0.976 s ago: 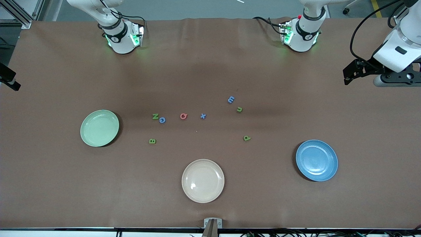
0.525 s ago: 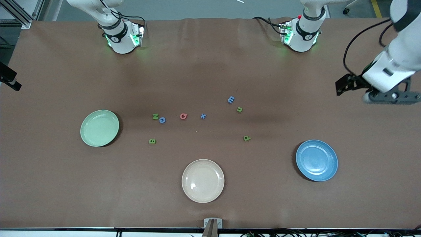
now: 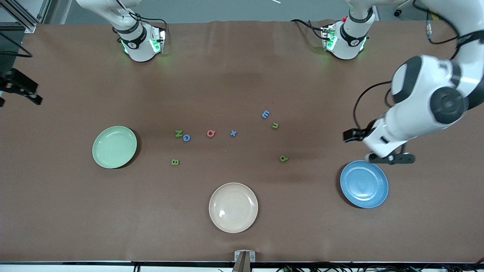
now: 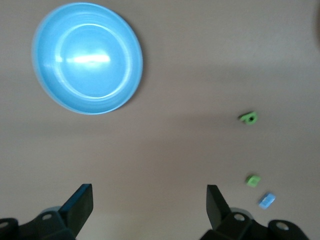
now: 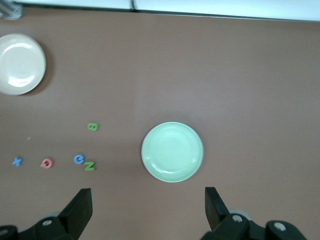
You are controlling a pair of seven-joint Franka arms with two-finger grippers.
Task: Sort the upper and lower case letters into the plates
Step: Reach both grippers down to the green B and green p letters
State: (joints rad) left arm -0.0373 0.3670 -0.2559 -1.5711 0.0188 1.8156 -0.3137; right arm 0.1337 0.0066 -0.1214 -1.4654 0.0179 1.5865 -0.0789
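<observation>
We note all eight letters (image 3: 233, 133) lie on the surface between mint plate (image 3: 114, 147) and blue plate (image 3: 364, 184). Left gripper (image 4: 150, 202) hangs released by the blue plate; right gripper (image 5: 148, 207) moves, released, near the mint plate. Risk: tiny flat letters slip a pinch, N and blue neighbour touching.

The brown table cover (image 3: 242, 68) looks dull and soft like paper or cloth, the green plate (image 3: 114, 147), blue plate (image 3: 364, 184) and cream plate (image 3: 233, 207) look smooth and shiny, and the arm shells (image 3: 423, 102) look like glossy white plastic.
</observation>
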